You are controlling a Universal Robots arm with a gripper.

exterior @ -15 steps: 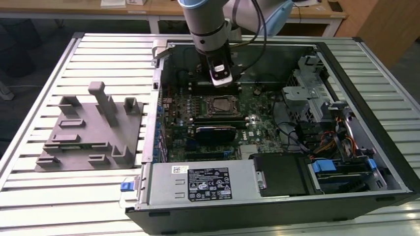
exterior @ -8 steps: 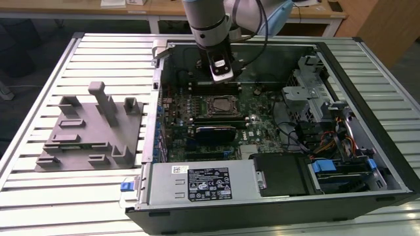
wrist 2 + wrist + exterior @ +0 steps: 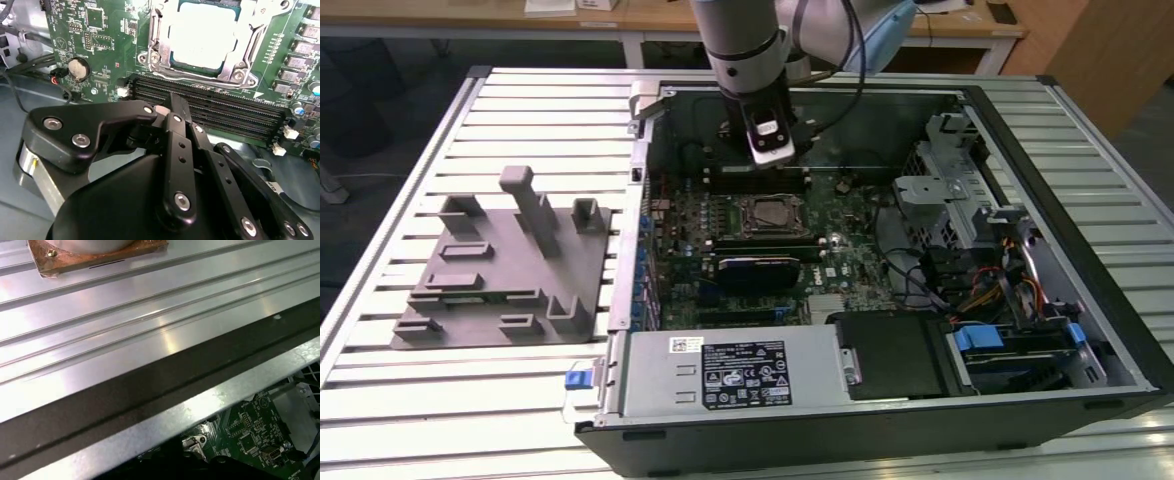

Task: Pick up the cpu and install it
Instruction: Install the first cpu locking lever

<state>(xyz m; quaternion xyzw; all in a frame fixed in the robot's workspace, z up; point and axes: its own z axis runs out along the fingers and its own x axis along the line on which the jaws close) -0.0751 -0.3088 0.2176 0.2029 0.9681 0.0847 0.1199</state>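
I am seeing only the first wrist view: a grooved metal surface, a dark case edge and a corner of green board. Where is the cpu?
Observer: In the second wrist view the cpu lies inside the metal socket frame on the motherboard.
Operator: And where is the gripper?
Observer: The gripper is above the memory slots, beside that socket, and nothing shows at its tip.
Operator: What lies outside the case?
Observer: In the exterior view a grey fixture plate with upright posts lies on the table, to the exterior view's left of the computer case.
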